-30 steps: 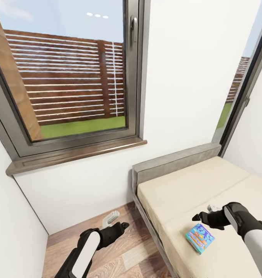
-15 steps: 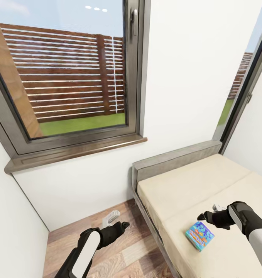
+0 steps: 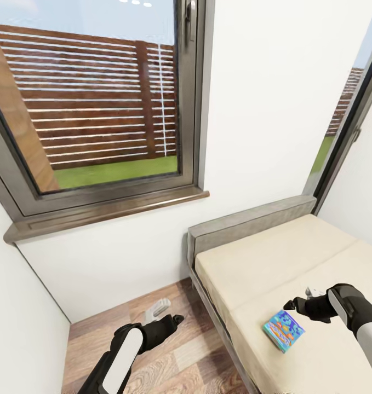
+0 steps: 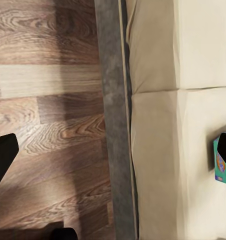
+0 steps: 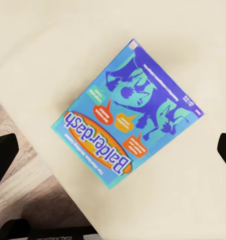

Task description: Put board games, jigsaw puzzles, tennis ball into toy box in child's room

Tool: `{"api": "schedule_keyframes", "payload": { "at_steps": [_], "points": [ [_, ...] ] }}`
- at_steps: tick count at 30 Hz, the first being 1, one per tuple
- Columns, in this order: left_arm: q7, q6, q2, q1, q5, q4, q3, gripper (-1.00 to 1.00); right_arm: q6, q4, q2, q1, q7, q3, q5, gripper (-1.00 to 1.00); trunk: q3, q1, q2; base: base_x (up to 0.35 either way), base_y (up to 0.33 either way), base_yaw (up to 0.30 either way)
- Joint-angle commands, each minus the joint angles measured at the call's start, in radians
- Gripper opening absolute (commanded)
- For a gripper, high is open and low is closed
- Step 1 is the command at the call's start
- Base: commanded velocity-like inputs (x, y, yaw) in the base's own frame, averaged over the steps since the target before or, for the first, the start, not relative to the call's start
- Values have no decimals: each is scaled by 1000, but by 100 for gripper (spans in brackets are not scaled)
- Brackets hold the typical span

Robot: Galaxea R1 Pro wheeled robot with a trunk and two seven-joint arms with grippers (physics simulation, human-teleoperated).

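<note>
A blue board game (image 3: pixel 284 329) lies flat on the cream mattress of the bed (image 3: pixel 262 262), near its floor-side edge. In the right wrist view the same blue box (image 5: pixel 125 132), printed "Balderdash", sits between my two dark fingertips (image 5: pixel 4 152), which stand wide apart and clear of it. My right gripper (image 3: pixel 295 305) hovers open just above and beyond the box. Off to the left, my left gripper (image 3: pixel 173 319) hangs open over the wood floor (image 3: pixel 169 355) beside the bed. The left wrist view catches one edge of the box (image 4: pixel 220 167) on the mattress.
A grey headboard (image 3: pixel 251 224) closes the bed's far end against the white wall. A large window with a dark sill (image 3: pixel 109 210) fills the wall at left, and a second window (image 3: pixel 350 126) stands at right. A small pale part of my left gripper shows over the floor near the wall.
The whole picture has shifted a little upward, so the camera moved. My right gripper has drifted slightly to the right above the box. The box and left arm look unmoved.
</note>
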Motion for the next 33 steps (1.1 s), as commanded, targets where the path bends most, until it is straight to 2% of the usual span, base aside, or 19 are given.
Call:
{"api": "schedule_keyframes", "payload": {
  "at_steps": [1,33],
  "points": [
    [10,1,0,0,10,-1,-1,100,6,-1,0,-1,2,-4,0,100,-3,0,-1,0,0,0],
    [6,0,0,0,10,5,-3,100,5,-1,-7,-3,2,-5,0,100,-55,0,-1,0,0,0]
  ]
}}
